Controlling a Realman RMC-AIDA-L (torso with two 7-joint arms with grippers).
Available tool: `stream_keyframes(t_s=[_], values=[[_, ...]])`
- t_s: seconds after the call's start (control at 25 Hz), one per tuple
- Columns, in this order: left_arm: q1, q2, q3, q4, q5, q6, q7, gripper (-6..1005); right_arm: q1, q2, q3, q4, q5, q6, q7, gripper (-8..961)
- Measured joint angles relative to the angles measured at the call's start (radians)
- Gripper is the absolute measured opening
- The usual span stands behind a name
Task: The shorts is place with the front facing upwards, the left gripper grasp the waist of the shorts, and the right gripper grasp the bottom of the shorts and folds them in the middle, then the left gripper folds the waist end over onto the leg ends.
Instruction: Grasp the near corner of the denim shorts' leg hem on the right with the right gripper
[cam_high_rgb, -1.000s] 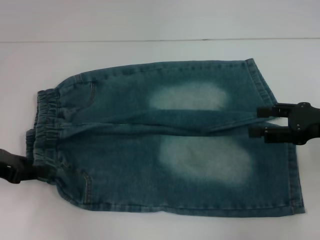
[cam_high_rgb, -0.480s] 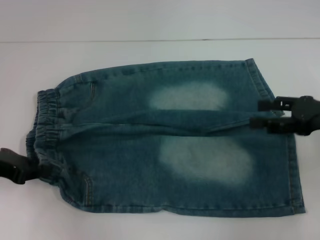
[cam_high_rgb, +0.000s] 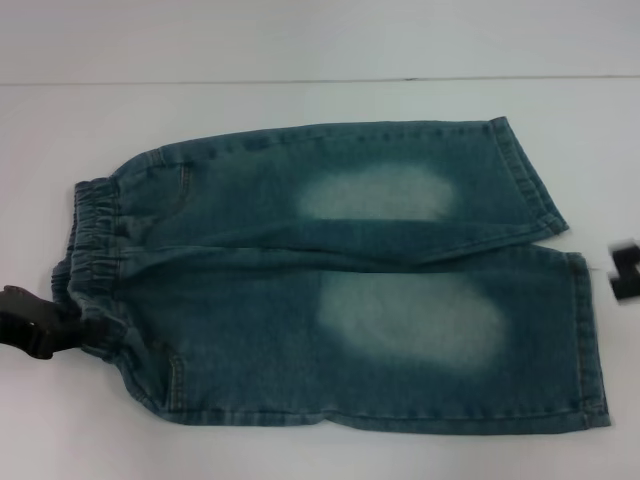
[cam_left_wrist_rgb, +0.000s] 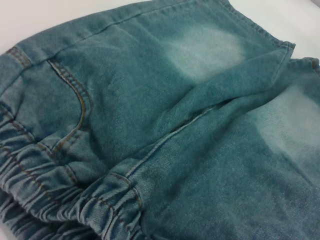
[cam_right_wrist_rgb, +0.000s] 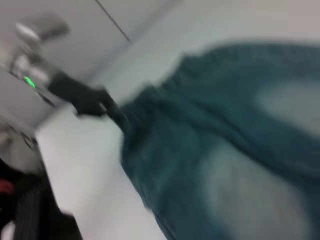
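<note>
Two pale thigh patches face you on the shorts (cam_high_rgb: 330, 290), spread flat on the white bench (cam_high_rgb: 300, 110), waist (cam_high_rgb: 90, 255) to your left. Your left gripper (cam_high_rgb: 85, 335) sits at the waistband's near corner; its fingers hold cloth. Your right gripper (cam_high_rgb: 625, 268) shows only at the right edge, off the leg hems (cam_high_rgb: 585, 330), its fingers unreadable.
</note>
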Motion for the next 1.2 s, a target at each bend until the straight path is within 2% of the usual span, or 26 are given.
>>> stream_keyframes(t_s=[0.08,0.2,0.36,0.8,1.2], values=[[0.0,-0.001,0.0,0.001,-0.001,0.0,0.006,41,-0.002,-0.005,-0.019,-0.02,-0.08,-0.001,0.025,788],[0.0,-0.004,0.001,-0.001,-0.01,-0.002,0.011,42,0.016,0.003,-0.025,-0.012,-0.246,0.002,0.023,786],[-0.004,-0.004,0.002,-0.003,-0.014,-0.004,0.013,43,0.037,0.014,-0.043,0.024,-0.347,0.004,0.021,784],[-0.011,-0.013,0.002,0.0,-0.016,-0.009,0.017,47,0.073,0.049,-0.067,0.071,-0.469,0.021,0.028,776],[-0.012,-0.015,0.002,-0.003,-0.016,-0.015,0.02,50,0.119,0.062,-0.07,0.142,-0.506,0.041,0.072,770]])
